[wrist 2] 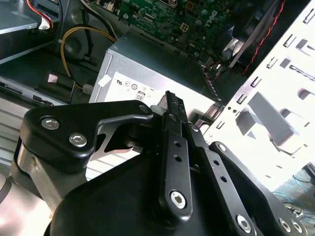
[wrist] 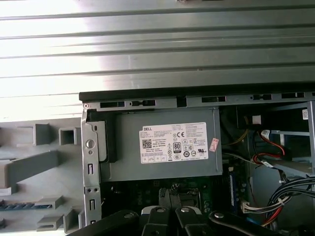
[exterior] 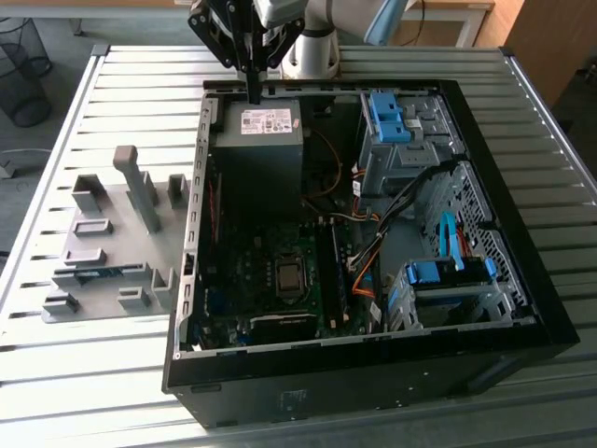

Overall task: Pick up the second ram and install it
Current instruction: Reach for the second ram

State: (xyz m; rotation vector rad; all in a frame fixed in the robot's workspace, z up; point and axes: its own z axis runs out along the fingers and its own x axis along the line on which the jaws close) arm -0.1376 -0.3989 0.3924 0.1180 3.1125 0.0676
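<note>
Pincer [exterior: 253,93] over the rim of an open computer case [exterior: 522,308]

The case lies on a slatted metal desk [exterior: 112,383]. The pincer points down with its fingers drawn together, just above the grey power supply [exterior: 261,149]. At the exterior view's left, a grey fixture [exterior: 140,191] stands beside the case, and the second ram [exterior: 93,272] lies in one of its slots, well apart from the pincer.
</note>
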